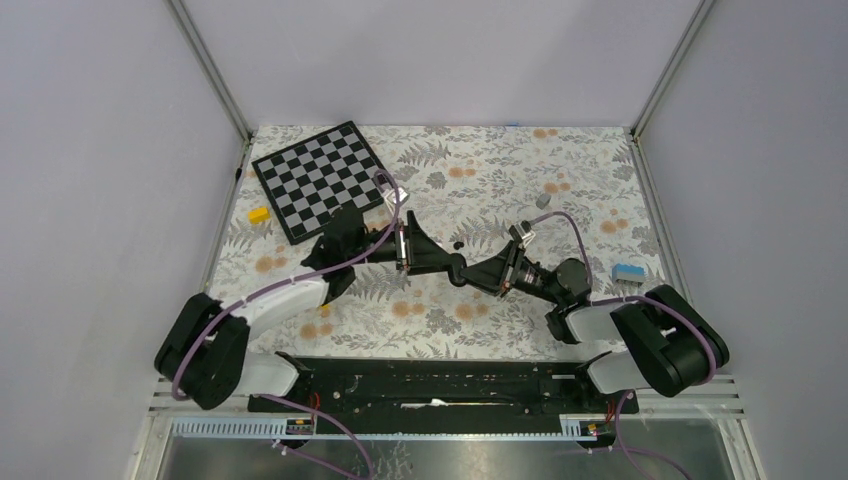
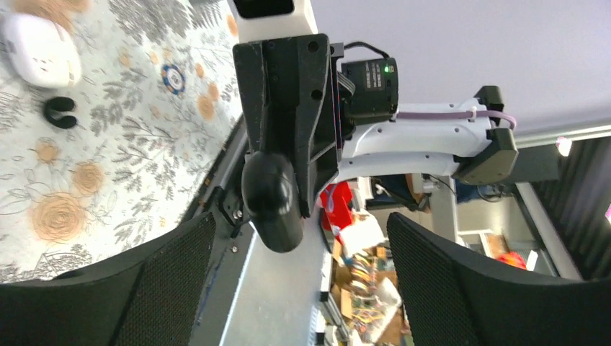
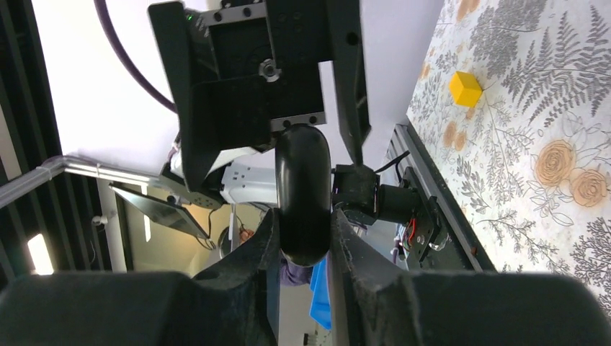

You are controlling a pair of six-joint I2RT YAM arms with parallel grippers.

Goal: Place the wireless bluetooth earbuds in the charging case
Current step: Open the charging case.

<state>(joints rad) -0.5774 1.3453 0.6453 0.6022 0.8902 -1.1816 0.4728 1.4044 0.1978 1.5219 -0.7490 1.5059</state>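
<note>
My right gripper (image 3: 302,225) is shut on the black oval charging case and holds it in the air over the middle of the table. The case's far end (image 2: 272,202) lies between the wide-open fingers (image 2: 173,288) of my left gripper (image 2: 301,241), touching neither. The two grippers meet tip to tip in the top view, left (image 1: 452,266) and right (image 1: 474,272). A white piece lies on the cloth with one small black earbud (image 2: 59,112) beside it. A small black bud (image 1: 458,244) also shows in the top view.
A checkered board (image 1: 325,180) lies at the back left with a yellow block (image 1: 258,214) by it, and another shows in the right wrist view (image 3: 465,88). A grey piece (image 1: 543,200) and a blue item (image 1: 627,272) lie on the right. A black rail (image 1: 450,385) runs along the near edge.
</note>
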